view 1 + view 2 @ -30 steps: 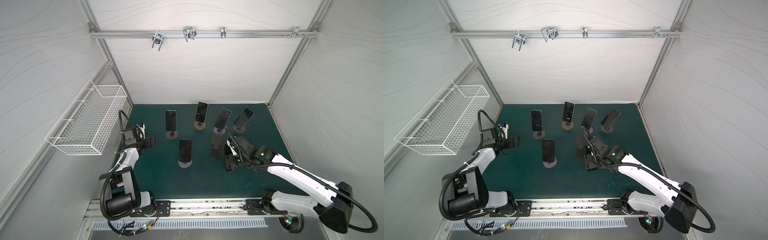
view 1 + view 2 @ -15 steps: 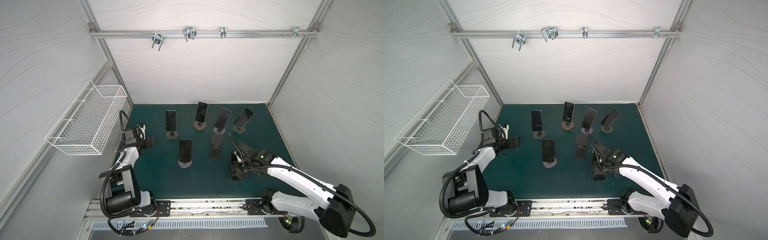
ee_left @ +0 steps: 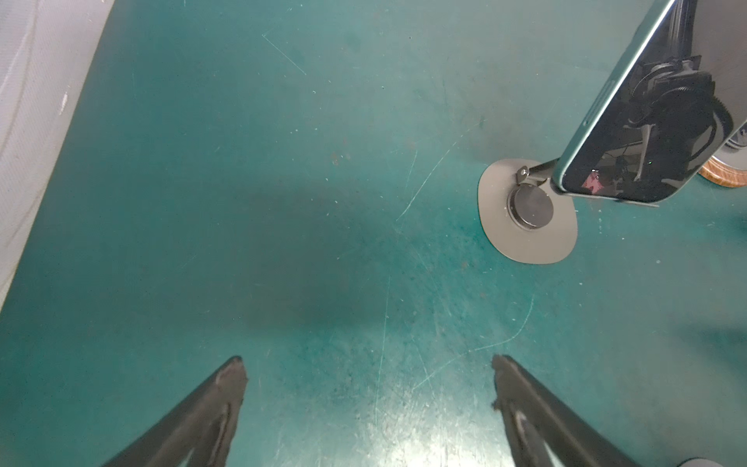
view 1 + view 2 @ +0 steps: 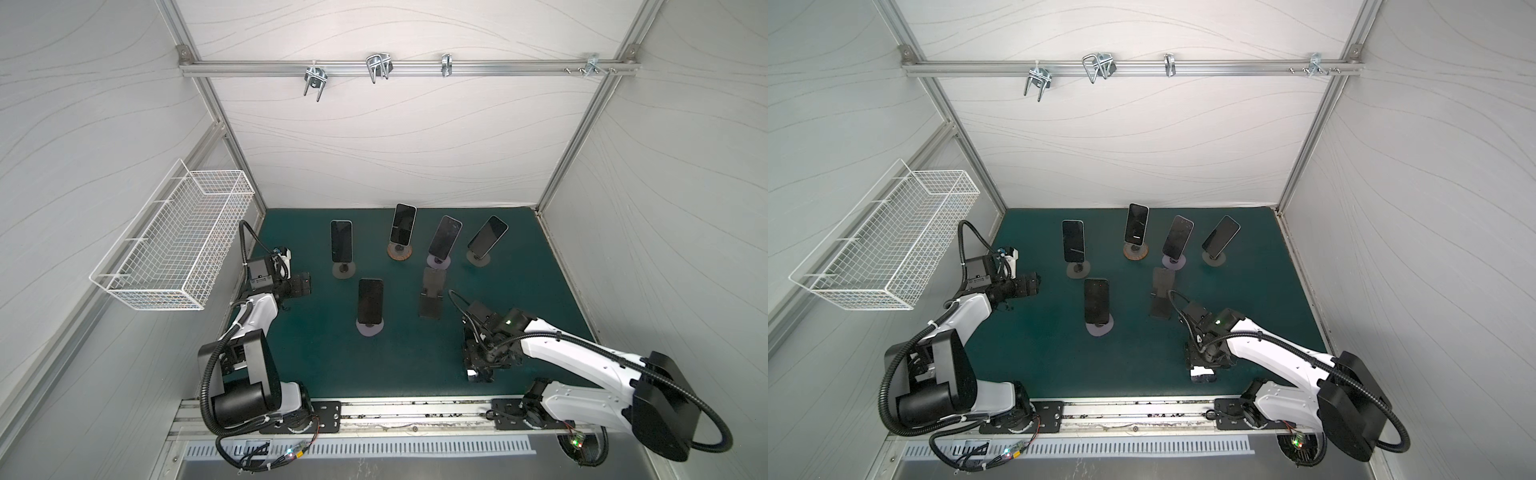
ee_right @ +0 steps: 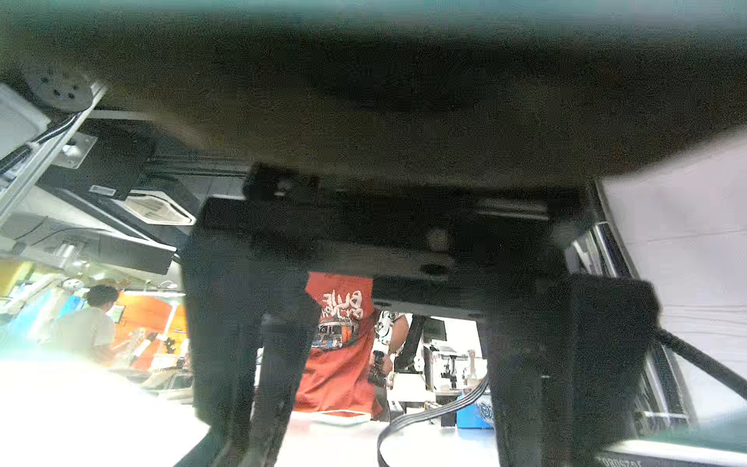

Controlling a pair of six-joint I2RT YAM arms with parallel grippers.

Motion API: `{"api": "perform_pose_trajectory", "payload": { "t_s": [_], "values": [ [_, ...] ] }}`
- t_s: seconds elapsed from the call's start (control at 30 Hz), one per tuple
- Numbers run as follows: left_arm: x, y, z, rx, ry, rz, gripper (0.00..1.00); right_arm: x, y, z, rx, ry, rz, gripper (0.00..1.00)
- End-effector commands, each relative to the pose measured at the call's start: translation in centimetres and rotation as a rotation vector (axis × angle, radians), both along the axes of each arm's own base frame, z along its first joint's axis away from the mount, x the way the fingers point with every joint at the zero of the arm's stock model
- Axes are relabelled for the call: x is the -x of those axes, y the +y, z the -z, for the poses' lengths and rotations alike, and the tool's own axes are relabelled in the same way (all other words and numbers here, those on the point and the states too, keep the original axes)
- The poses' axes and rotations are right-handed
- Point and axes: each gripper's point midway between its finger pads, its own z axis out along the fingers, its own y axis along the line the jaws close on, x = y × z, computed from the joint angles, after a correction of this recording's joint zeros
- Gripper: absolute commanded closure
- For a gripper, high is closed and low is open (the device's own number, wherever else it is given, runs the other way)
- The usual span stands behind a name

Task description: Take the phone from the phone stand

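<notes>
My right gripper (image 4: 478, 368) (image 4: 1202, 368) is low over the green mat near its front edge, shut on a phone (image 4: 1204, 378) that shows only as a small dark and white piece under the fingers. In the right wrist view the phone's glossy screen (image 5: 343, 343) fills the frame with reflections. The dark empty phone stand (image 4: 432, 293) (image 4: 1162, 293) stands behind it, apart from the gripper. My left gripper (image 4: 305, 284) (image 3: 368, 380) hovers open over bare mat at the left.
Several other phones rest on round-based stands across the back and middle of the mat, such as one (image 4: 370, 301) in the middle and one (image 3: 646, 121) close to my left gripper. A white wire basket (image 4: 178, 241) hangs on the left wall.
My right gripper has carried the phone away from the empty stand toward the front edge of the mat and lower. The left arm has stayed still.
</notes>
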Motion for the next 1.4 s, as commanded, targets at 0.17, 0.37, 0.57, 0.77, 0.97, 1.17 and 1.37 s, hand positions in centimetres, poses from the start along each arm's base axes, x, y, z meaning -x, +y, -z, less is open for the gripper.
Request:
{"api": "perform_pose_trajectory", "payload": {
  "t_s": [0.17, 0.37, 0.57, 0.77, 0.97, 1.17, 1.37],
  "values": [
    [-1.0, 0.5, -1.6, -0.022, -0.037, 0.012, 0.04, 0.8, -0.6, 1.2, 0.055, 0.015, 0.050, 0.43],
    [-1.0, 0.4, -1.7, -0.024, -0.046, 0.016, 0.04, 1.9, -1.0, 1.6, 0.070, 0.051, 0.061, 0.43],
    [-0.9, 0.4, -1.8, -0.026, -0.051, 0.016, 0.04, 3.0, -1.4, 2.5, 0.080, 0.063, 0.084, 0.42],
    [-0.9, 0.5, -1.9, -0.030, -0.059, 0.010, 0.04, 3.0, -1.8, 3.5, 0.105, 0.047, 0.081, 0.39],
    [-0.8, 0.4, -2.0, -0.032, -0.065, 0.012, 0.04, 2.7, -2.0, 3.9, 0.105, 0.021, 0.084, 0.38],
    [-0.8, 0.4, -1.8, -0.028, -0.056, 0.013, 0.04, 2.8, -2.1, 4.3, 0.094, 0.018, 0.098, 0.36],
    [-0.8, 0.4, -1.9, -0.030, -0.060, 0.015, 0.04, 2.5, -1.8, 4.0, 0.088, 0.004, 0.088, 0.37]
  ]
}}
